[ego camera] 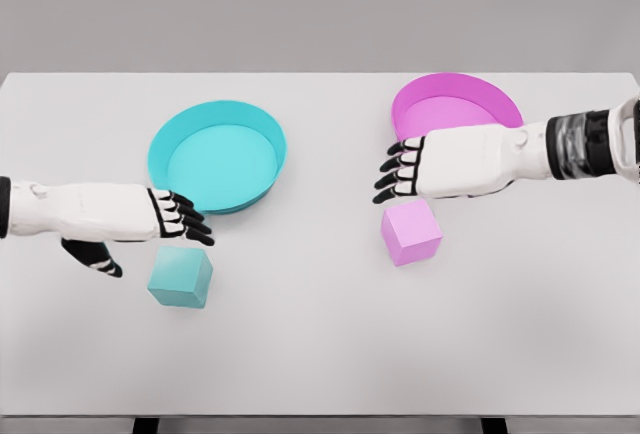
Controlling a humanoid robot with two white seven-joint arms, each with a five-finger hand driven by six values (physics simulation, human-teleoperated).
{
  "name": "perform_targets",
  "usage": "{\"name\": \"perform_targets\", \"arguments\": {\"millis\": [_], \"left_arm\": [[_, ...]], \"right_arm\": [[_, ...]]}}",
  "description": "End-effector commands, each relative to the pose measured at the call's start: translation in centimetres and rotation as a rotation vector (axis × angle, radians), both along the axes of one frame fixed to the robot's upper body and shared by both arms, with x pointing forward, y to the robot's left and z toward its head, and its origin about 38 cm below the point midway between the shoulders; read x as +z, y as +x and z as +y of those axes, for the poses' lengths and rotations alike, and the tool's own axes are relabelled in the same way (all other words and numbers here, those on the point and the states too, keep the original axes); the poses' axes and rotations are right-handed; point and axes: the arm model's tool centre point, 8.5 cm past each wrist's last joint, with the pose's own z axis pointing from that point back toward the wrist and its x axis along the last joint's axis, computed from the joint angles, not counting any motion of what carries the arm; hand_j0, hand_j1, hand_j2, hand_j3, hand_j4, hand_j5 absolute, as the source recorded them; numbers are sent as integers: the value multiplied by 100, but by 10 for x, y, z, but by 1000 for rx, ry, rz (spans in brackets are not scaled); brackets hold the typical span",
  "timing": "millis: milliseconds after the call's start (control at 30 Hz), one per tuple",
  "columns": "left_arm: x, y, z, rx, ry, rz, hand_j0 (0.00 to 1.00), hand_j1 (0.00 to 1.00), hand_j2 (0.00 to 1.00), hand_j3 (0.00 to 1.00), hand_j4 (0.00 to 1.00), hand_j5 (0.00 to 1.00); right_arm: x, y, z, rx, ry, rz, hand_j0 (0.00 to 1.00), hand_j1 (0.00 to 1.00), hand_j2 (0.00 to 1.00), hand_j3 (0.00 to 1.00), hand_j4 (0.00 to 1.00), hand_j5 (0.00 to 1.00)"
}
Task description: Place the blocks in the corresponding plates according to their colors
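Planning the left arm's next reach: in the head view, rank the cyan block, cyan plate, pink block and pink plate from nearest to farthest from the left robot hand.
From the left robot hand:
1. Cyan block, just below it.
2. Cyan plate, just above it.
3. Pink block, right of center.
4. Pink plate, far upper right.

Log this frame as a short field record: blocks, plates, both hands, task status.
cyan block: on table, in front of cyan plate, outside it
pink block: on table, in front of pink plate, outside it
left hand: open, above cyan block, holding nothing
right hand: open, above pink block, overlapping the pink plate's near edge
status: neither block placed
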Motion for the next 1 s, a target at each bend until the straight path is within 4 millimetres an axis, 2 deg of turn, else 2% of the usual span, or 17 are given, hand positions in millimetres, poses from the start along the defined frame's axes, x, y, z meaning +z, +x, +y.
{"name": "perform_targets", "arguments": {"millis": [0, 100, 233, 400, 567, 967], "left_arm": [[-9, -1, -2, -8, 25, 6, 100, 100, 100, 100, 100, 100], [-13, 0, -8, -22, 30, -2, 100, 100, 100, 100, 100, 100], [-16, 1, -14, -39, 44, -22, 100, 100, 100, 100, 100, 100], [-19, 1, -16, -49, 63, -35, 100, 100, 100, 100, 100, 100], [-31, 1, -28, -81, 88, -47, 100, 100, 100, 100, 100, 100], [-47, 0, -31, -92, 123, -39, 100, 100, 100, 100, 100, 100]], "right_arm": [[-11, -3, 4, 13, -13, 29, 100, 100, 100, 100, 100, 100], [-13, -4, 11, 29, -12, 32, 100, 100, 100, 100, 100, 100], [-25, -8, 16, 51, -38, 65, 100, 100, 100, 100, 100, 100], [-28, -8, 17, 57, -58, 58, 100, 100, 100, 100, 100, 100], [-36, -7, 18, 65, -101, 36, 100, 100, 100, 100, 100, 100], [-40, -3, 24, 74, -128, 4, 100, 100, 100, 100, 100, 100]]}}
